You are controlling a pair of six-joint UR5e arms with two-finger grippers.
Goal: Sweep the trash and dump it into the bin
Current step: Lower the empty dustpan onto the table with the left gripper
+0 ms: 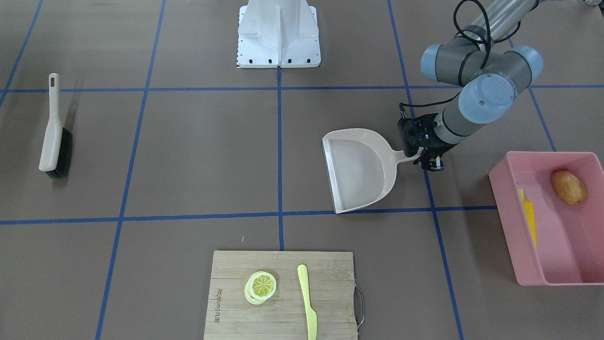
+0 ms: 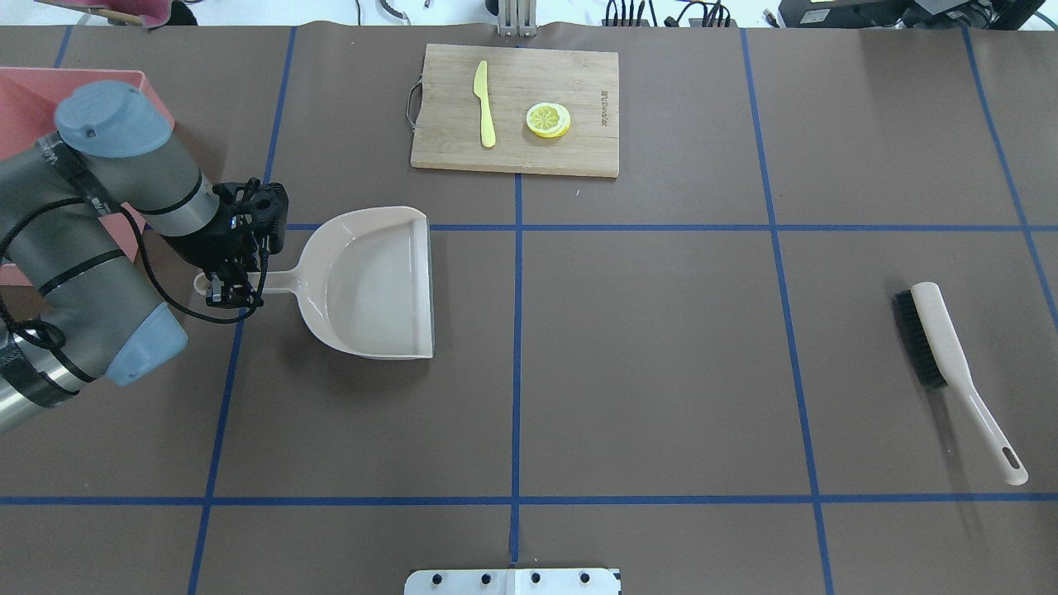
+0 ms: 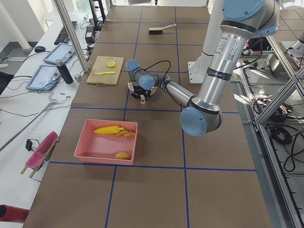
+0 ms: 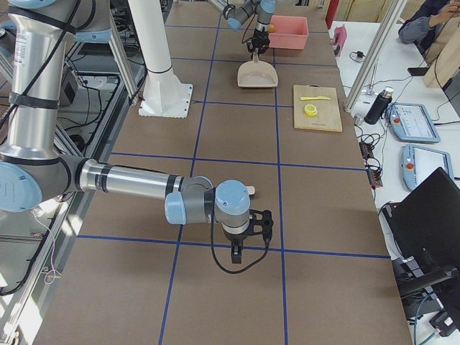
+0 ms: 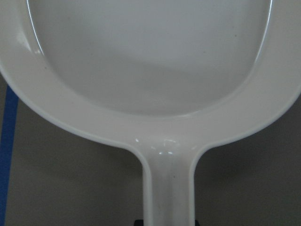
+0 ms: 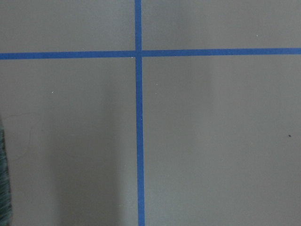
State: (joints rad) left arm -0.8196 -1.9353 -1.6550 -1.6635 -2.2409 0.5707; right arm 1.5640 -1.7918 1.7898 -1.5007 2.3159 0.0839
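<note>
The pink bin (image 1: pixel 519 264) stands at the table's end on my left side. In it lie the brown potato (image 1: pixel 568 187) and the yellow corn cob (image 1: pixel 528 217). The exterior left view also shows the tan ginger root (image 3: pixel 126 134) beside the corn. The beige dustpan (image 1: pixel 358 170) lies empty on the table. My left gripper (image 1: pixel 427 159) is shut on its handle (image 5: pixel 168 188), also seen from overhead (image 2: pixel 235 285). My right gripper (image 4: pixel 244 241) shows only in the exterior right view, well above the table. It is open.
A beige hand brush (image 2: pixel 950 364) lies on my right side of the table. A wooden cutting board (image 1: pixel 231 293) at the far edge carries lemon slices (image 1: pixel 260 286) and a pale yellow knife (image 1: pixel 306 302). The white robot base (image 1: pixel 278 33) is opposite.
</note>
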